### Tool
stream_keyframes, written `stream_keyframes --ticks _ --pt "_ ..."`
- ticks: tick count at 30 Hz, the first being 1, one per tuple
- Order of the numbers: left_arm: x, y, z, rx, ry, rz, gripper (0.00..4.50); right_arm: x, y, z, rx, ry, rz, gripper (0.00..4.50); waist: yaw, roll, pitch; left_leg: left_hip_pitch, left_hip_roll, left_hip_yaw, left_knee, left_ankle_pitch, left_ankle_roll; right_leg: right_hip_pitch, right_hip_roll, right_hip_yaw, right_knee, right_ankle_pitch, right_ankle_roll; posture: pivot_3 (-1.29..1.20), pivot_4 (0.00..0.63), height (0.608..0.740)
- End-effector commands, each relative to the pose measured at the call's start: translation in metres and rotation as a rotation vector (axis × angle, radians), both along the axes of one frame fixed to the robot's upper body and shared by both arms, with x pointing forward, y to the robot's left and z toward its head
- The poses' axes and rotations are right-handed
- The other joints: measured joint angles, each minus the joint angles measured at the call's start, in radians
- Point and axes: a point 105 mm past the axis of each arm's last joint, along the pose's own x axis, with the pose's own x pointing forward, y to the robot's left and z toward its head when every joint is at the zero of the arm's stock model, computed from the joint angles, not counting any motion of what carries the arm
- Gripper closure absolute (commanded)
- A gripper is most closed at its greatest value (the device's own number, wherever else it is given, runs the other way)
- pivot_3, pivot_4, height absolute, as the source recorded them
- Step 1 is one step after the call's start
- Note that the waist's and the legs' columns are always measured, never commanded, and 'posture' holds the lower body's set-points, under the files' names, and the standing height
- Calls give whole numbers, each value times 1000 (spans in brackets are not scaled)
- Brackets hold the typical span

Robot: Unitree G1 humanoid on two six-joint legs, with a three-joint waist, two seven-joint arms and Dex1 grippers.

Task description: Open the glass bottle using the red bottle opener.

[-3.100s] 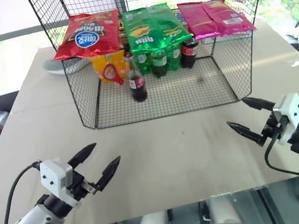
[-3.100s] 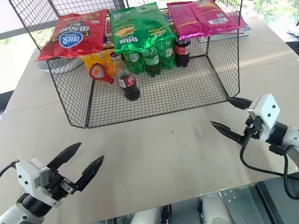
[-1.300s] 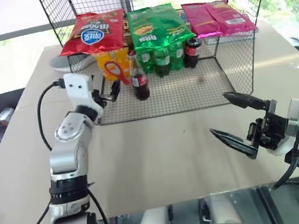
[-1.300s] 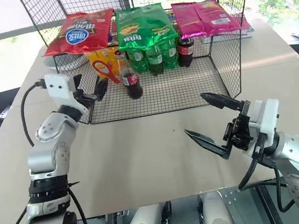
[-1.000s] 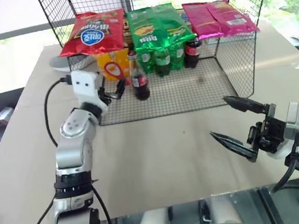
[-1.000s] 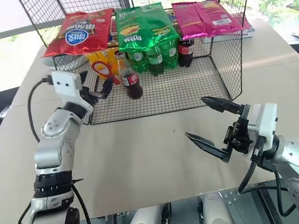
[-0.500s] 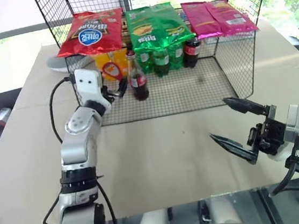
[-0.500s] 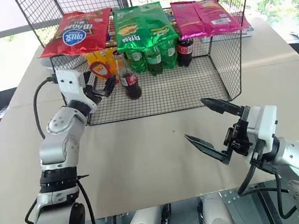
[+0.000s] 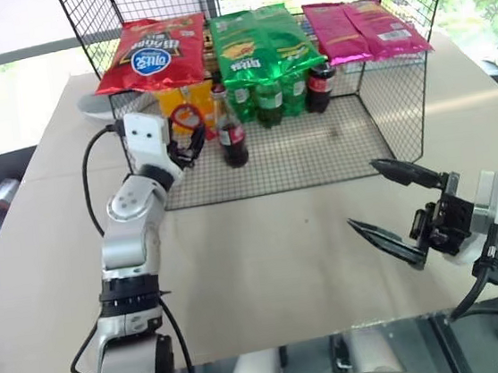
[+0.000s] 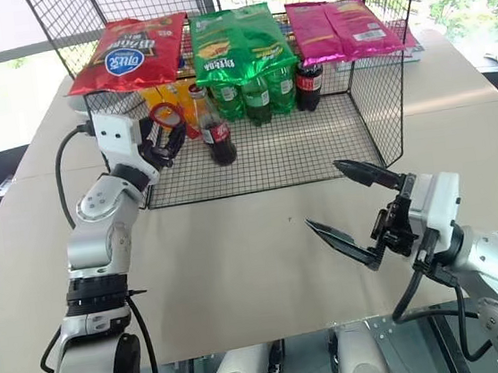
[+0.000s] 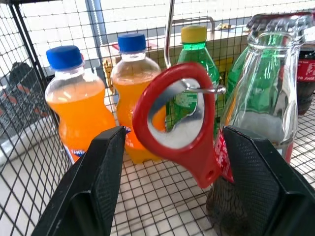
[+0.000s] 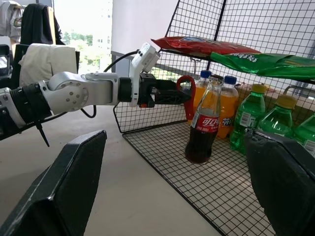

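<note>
Setting: beige desk [image 9: 264, 239] carrying a black wire rack [image 9: 377, 127] of snacks and drinks.
Left end effector [image 9: 187, 146]: inside the rack, fingers apart on either side of the red bottle opener [image 11: 179, 123], not clamped on it.
Opener: hangs on a hook.
Glass bottle [image 9: 230, 134]: just beside the opener.
Right end effector [image 9: 394, 208]: spread wide, empty, above the desk.

Wire rack [image 9: 386, 126]: chip bags [image 9: 151, 54] atop; orange [image 11: 78, 113], green sodas [image 9: 267, 103] inside.

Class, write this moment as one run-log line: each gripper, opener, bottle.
left gripper: around red bottle opener, not clamped | right gripper: open, empty | opener: hanging on hook | glass bottle: capped
</note>
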Motion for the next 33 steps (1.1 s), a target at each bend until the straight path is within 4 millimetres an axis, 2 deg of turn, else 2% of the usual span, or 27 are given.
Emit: stream_keyframes --ticks 1,2,4,12,22,33 --pt "-2 -2 18 19 -71 -28 2992 -5 4 9 1 -48 15 0 0 0 0 0 0 0 0 0 0 0 0 0 0 0 0 0 150 740" --pt "-3 -3 18 19 -69 -33 3534 -5 4 9 1 -47 15 0 0 0 0 0 0 0 0 0 0 0 0 0 0 0 0 0 150 740" --pt "-4 -3 17 24 -67 -42 4313 -5 5 9 0 -47 13 0 0 0 0 0 0 0 0 0 0 0 0 0 0 0 0 0 150 740" --pt "-15 2 21 37 -69 -140 4313 -3 5 9 -4 -43 11 0 -3 0 0 0 0 0 0 0 0 0 0 0 0 0 0 0 150 740" --pt "-25 8 35 2 -41 -319 4313 -2 6 7 -4 -38 15 0 -11 0 0 0 0 0 0 0 0 0 0 0 0 0 0 0 150 740" --pt "-42 7 32 -26 49 -472 4313 6 6 -5 -22 51 -33 0 -22 0 0 0 0 0 0 0 0 0 2 0 0 0 0 0 150 740"
